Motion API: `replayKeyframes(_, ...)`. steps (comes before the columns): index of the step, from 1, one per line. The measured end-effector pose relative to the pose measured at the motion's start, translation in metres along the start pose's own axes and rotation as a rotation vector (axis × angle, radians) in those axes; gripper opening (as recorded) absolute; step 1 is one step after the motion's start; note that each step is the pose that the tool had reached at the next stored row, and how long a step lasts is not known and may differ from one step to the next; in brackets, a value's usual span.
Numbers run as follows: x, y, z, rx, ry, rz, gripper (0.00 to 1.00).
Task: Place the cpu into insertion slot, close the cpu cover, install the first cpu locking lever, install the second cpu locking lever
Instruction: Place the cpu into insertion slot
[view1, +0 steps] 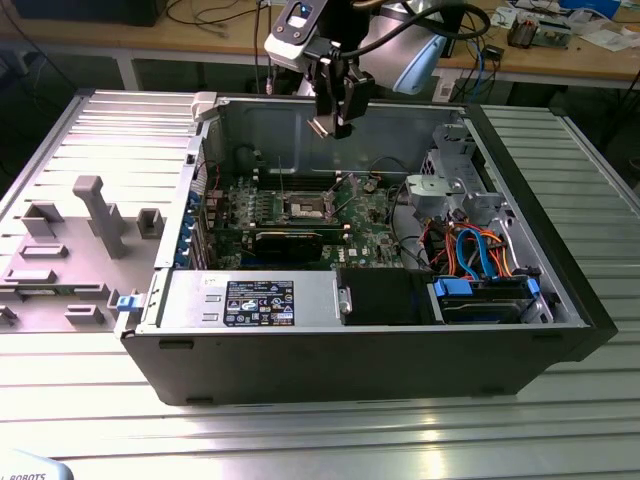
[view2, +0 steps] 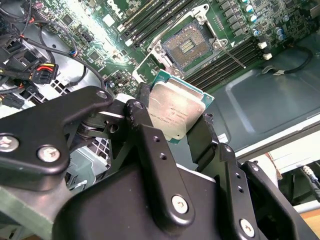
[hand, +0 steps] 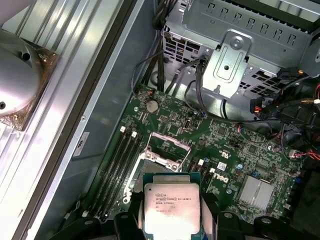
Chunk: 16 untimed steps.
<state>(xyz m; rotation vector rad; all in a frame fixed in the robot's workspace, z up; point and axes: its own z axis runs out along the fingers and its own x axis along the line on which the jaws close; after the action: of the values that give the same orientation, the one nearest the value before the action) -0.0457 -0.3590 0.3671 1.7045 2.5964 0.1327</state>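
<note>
1 cpu (view2: 175, 112) pinched in the gripper (view1: 333, 125), upper centre of the exterior view — well above the insertion slot (view1: 305, 207). Risk: tilted or offset seating — likely slot damage.

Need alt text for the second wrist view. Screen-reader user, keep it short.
The gripper grips the cpu by two opposite edges, its silver-grey top facing the camera. Beyond it lies the green motherboard, where the insertion slot sits uncovered with its dark centre exposed, next to long black memory slots.
</note>
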Motion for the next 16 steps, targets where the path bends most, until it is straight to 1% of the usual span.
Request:
replayKeyframes(5,0.0,0.0,0.0,-0.0003,-0.0014,0.015,0.55)
replayKeyframes(7,0.0,0.0,0.0,-0.0007,-0.0033,0.036,0.55)
replayKeyframes(14,0.0,0.0,0.0002,-0.0018,-0.0078,0.087,0.55)
replayKeyframes(16,0.0,0.0,0.0002,-0.0022,-0.01,0.111,0.55)
